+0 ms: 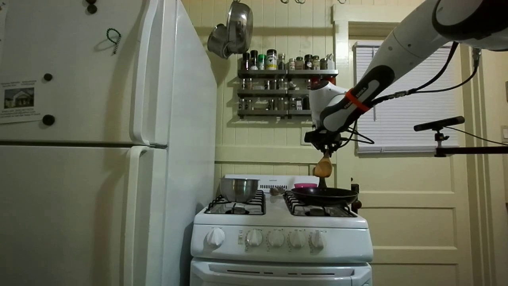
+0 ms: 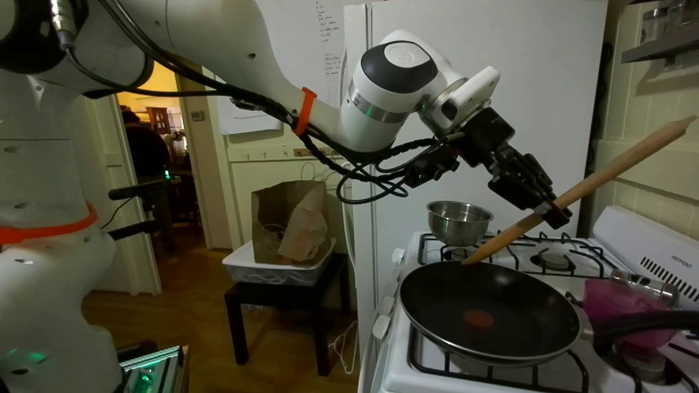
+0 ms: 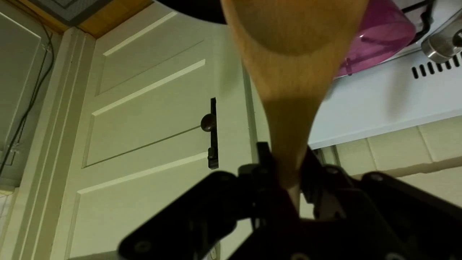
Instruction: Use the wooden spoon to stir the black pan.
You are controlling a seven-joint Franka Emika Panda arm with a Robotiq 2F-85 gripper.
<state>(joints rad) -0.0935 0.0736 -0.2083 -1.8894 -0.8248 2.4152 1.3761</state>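
The wooden spoon is held tilted, with its handle up towards the back wall and its bowl end low. My gripper is shut on the spoon's handle; the fingers also close round it in the wrist view. The spoon's bowl hangs above the black pan with a visible gap. In the wrist view the bowl fills the top middle and only an edge of the pan shows. The pan's inside looks bare except for a red centre spot.
The pan sits on a burner of the white stove; its black handle points to the stove's back. A steel pot stands on another burner. A pink container and a metal shaker are behind the pan. A refrigerator stands beside the stove.
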